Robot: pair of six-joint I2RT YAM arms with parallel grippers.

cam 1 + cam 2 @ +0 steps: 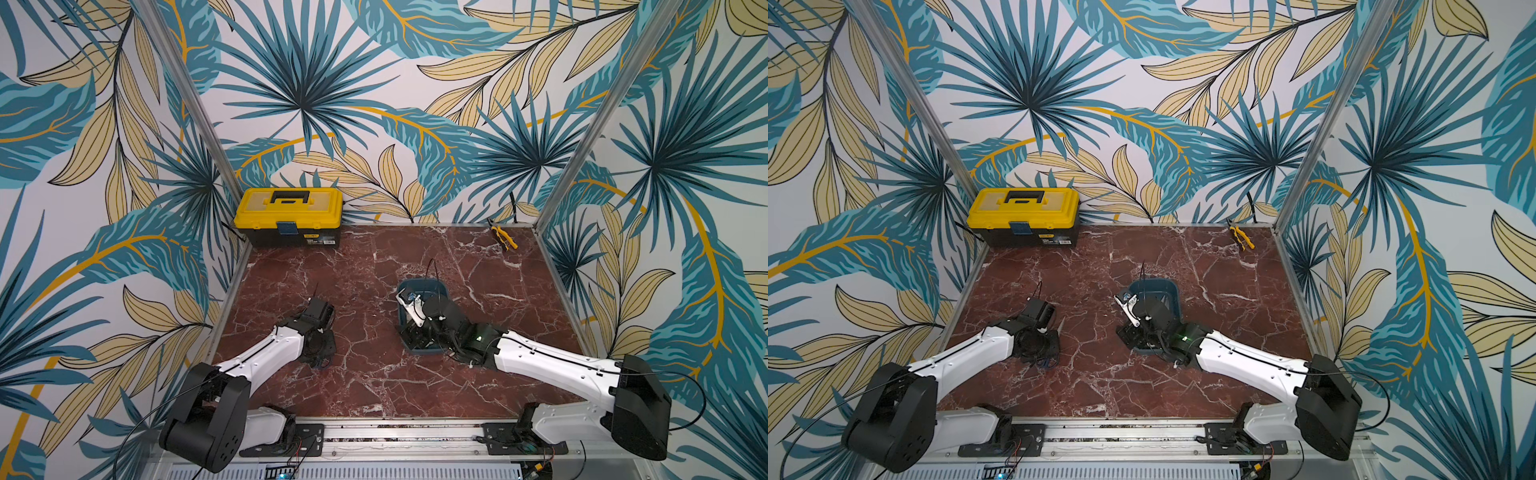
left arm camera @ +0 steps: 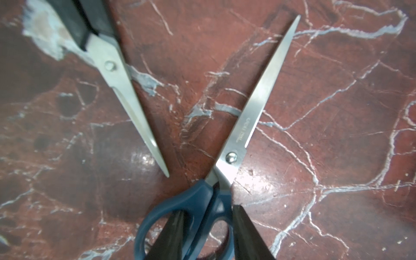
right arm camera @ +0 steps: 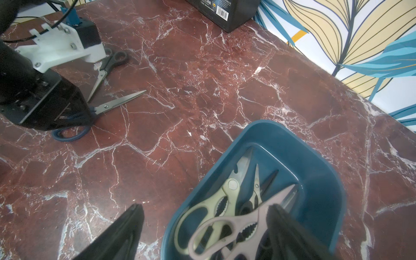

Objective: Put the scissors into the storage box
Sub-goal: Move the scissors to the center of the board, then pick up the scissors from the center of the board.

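In both top views: storage box [image 1: 420, 284] near the middle of the table [image 1: 374, 386], half covered by the right arm [image 1: 540, 357]; the two pairs left out hidden under the left arm [image 1: 266, 345]. From the left wrist: blue scissors [image 2: 258, 108] flat on the table, blades shut, black scissors [image 2: 117, 78] near, not touching. Left gripper [image 2: 208, 209] with a finger each side of the blue handle; cannot tell if pinching or just close. Hard, stiff, smooth steel with a sharp tip, likely slippery: better taken by the thick plastic handle. Handle loops cut off. From the right wrist: right gripper [image 3: 204, 206] spread wide, holding nothing, above the box; inside, cream shears [image 3: 225, 195], pink scissors [image 3: 236, 222], darker ones underneath, too jumbled to count.
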